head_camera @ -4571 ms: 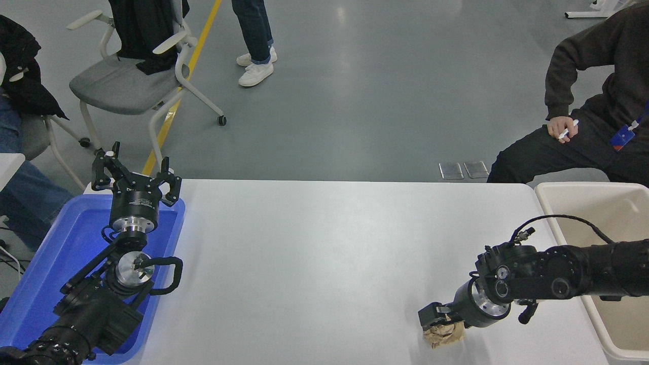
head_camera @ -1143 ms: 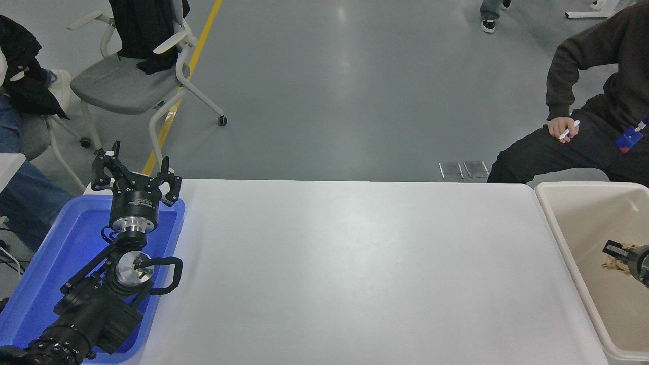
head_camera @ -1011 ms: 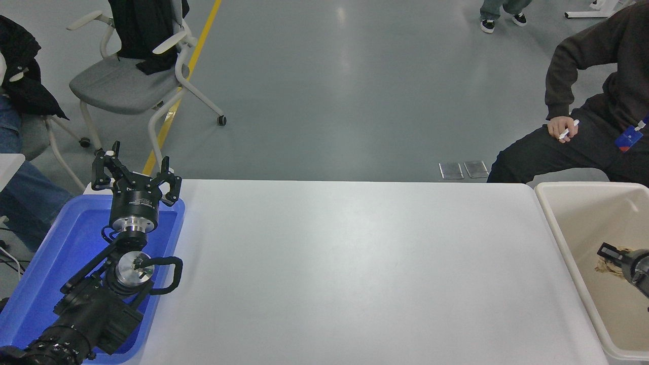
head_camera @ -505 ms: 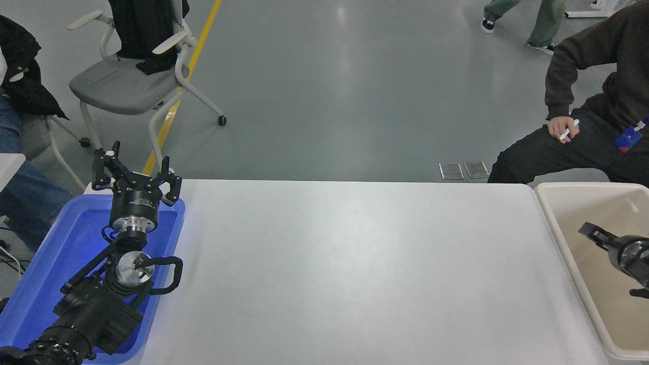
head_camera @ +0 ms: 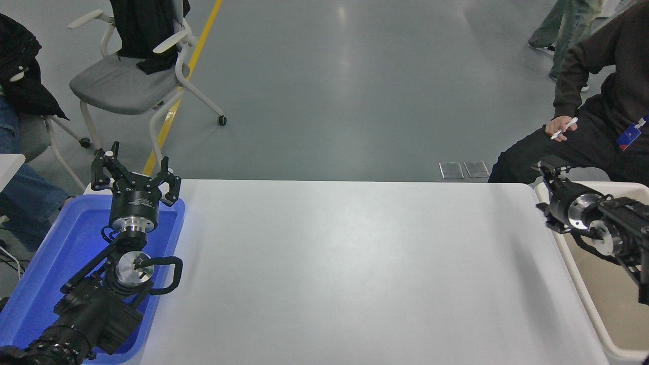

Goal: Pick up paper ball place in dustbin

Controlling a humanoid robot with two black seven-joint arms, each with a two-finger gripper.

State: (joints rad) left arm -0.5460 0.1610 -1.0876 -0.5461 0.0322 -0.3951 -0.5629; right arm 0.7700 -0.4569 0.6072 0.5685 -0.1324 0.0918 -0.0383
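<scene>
White counter [head_camera: 345, 268] bare across its whole middle, wide room out to every edge. Cream dustbin [head_camera: 573, 263] hard against the right edge; blue tray [head_camera: 30, 284] over the left edge. Left claw [head_camera: 136, 171] parked above the tray's far end, fingers spread apart. Right claw [head_camera: 551, 167] above the dustbin's far left corner; apart or together cannot be told. Paper ball out of sight.
</scene>
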